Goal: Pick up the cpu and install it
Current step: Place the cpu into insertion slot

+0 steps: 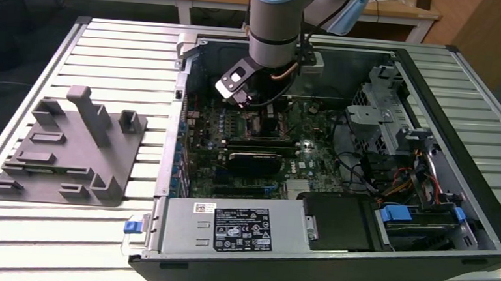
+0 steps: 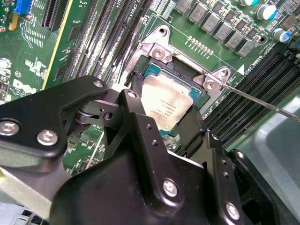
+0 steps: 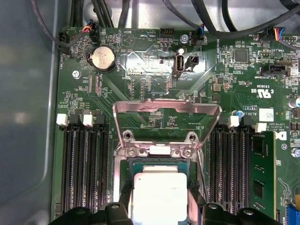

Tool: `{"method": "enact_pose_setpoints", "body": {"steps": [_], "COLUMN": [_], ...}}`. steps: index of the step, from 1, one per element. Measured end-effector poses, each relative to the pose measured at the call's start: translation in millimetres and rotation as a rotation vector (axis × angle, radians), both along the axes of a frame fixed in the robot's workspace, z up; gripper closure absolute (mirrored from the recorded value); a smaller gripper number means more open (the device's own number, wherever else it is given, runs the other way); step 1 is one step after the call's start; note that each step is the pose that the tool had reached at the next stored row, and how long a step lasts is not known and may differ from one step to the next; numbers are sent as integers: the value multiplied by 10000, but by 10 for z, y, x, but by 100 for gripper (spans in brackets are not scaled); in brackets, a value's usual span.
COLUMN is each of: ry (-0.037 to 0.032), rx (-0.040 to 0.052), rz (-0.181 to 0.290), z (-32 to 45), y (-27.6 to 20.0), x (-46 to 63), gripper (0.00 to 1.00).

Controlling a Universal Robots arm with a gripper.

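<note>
1. silvery-grey on top with a pale rim, the cpu (image 2: 166, 105) sits between the two black fingers (image 2: 134, 101) of the gripper (image 2: 162, 112). the fingers press on two opposite edges of the chip, so the jaws are clamped on it.
2. in the first wrist view the cpu (image 3: 159, 194) lies squarely over the open socket (image 3: 157, 151) of the green motherboard (image 3: 140, 70). a teal strip of its own base shows along the chip's far edge. i cannot tell whether the chip is fully seated or just above the contacts.
3. the socket's metal load plate (image 3: 140, 107) is swung up and back from its two hinge screws, and the board shows through its open window.
4. in the second wrist view a thin wire lever (image 2: 262, 100) runs away from one socket corner, across the neighbouring black slots.
5. black memory slots (image 3: 84, 164) flank the socket on both sides, and one green memory stick (image 3: 260, 173) stands in a slot on one side. a round coin cell (image 3: 102, 58) sits further up the board.
6. in the exterior view the arm (image 1: 280, 25) reaches straight down into the open computer case (image 1: 312, 275), which lies on a slatted metal table (image 1: 108, 40).
7. a grey plastic tray (image 1: 67, 155) with upright posts lies on the table at the exterior view's left, well apart from the case.
8. a silver power supply (image 1: 232, 227) fills the near corner of the case.
</note>
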State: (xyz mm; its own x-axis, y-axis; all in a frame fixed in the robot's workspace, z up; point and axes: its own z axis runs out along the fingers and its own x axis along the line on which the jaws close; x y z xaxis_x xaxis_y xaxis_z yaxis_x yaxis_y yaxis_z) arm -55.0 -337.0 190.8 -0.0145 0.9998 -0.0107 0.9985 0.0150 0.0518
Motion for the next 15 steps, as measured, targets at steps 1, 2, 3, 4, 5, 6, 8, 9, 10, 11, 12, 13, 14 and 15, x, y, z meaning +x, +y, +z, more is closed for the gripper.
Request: {"method": "enact_pose_setpoints", "body": {"steps": [1,2,3,4,5,6,8,9,10,11,12,13,14,15], "ry": [0,-1,-2,-5,-5,-5,-4,-5,-6,-6,-6,-5,-5,-5], "rx": [-1,0,2,6,7,6,5,6,7,7,7,7,7,7], "rz": [0,0,0,0,-1,0,0,0,0,0,0,0,-14,-41], "z": [-3,-6,-8,-10,-10,-10,-10,-11,-11,-11,-11,-11,-11,-11], "y": [0,0,0,1,1,1,1,1,1,1,1,1,1,1], "x": [0,0,0,1,1,1,1,1,1,1,1,1,2,3], "gripper": [45,45,45,45,45,45,45,45,45,45,45,45,45,45]}}
